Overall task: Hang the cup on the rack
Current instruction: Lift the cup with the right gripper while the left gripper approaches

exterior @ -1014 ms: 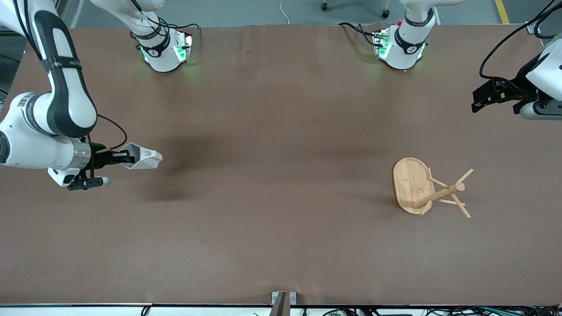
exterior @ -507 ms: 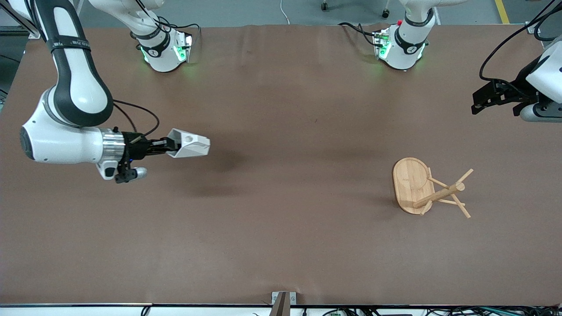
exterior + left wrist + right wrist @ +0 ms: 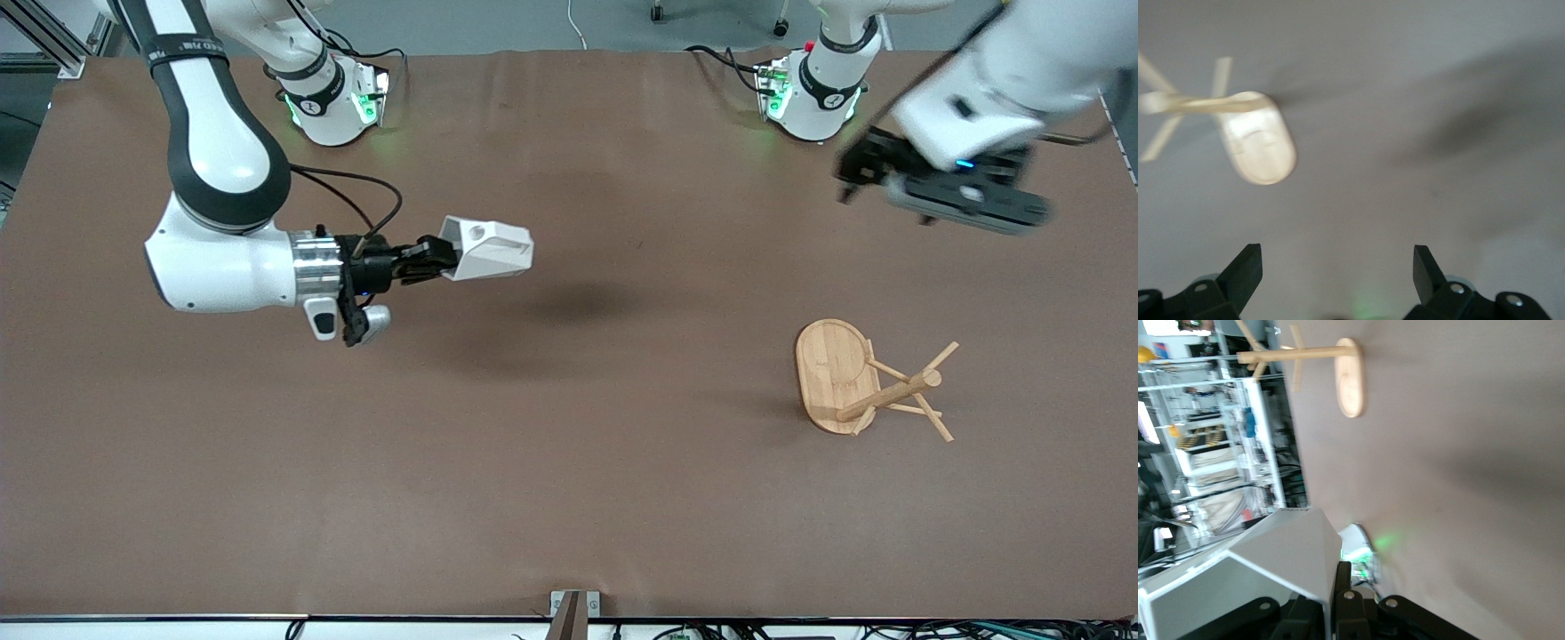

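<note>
The cup is held up in the air by the right gripper, whose fingers are clenched on the cup's wall, over the bare brown table toward the right arm's end. The cup is tipped on its side, and its long axis points at about 3 o'clock in the front view, with the pierced handle tab turned up. The rack stands on the table toward the left arm's end, well apart from the cup, at about 4 o'clock from it. The rack's post stands up from the oval base, with thin pegs slanting out near its top. The left gripper hangs over the table above the rack, at about 12 o'clock from it, with its fingers spread wide and nothing in them. The rack is closer to the left arm, but the cup is carried by the right arm, so a long sideways trip is likely needed.
</note>
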`<move>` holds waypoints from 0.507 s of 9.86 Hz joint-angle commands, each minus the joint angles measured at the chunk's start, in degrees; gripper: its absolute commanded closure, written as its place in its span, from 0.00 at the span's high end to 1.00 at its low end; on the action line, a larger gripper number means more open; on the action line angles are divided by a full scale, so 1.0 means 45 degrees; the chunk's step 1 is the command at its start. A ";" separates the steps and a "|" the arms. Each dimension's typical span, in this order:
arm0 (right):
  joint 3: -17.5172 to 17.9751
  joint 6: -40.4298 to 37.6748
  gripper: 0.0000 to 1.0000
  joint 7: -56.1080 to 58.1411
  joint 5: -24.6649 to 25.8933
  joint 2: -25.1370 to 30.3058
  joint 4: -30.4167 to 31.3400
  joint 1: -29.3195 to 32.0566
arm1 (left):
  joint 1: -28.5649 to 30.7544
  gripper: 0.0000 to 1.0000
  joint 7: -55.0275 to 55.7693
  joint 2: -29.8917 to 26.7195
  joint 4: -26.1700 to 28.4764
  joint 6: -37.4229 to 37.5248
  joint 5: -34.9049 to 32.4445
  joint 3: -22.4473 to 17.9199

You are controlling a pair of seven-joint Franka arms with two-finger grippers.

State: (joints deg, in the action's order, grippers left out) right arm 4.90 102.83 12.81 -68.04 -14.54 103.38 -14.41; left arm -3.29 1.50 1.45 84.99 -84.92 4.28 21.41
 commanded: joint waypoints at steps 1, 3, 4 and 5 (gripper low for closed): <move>-0.0112 -0.0019 0.00 0.0082 -0.1883 0.0126 -0.0353 -0.0739 | -0.0126 1.00 -0.0118 0.0321 0.0001 -0.0480 0.0531 0.1794; -0.0092 0.0816 0.01 0.0024 -0.2417 0.0087 -0.0473 -0.1268 | -0.0825 1.00 -0.0119 0.0534 0.0001 -0.1788 0.0494 0.3359; -0.0092 0.1208 0.01 -0.0034 -0.2592 0.0067 -0.0492 -0.1677 | -0.1333 1.00 -0.0138 0.0556 0.0001 -0.2335 0.0455 0.3735; -0.0112 0.1405 0.01 0.0004 -0.2981 0.0028 -0.0492 -0.1951 | -0.1976 1.00 -0.0138 0.0556 0.0001 -0.2708 0.0396 0.3835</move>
State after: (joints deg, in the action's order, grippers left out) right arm 4.86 107.91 12.85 -78.67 -14.57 101.05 -21.40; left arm -9.78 1.61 2.47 84.67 -95.58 6.47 37.94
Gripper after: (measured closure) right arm 0.956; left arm 0.000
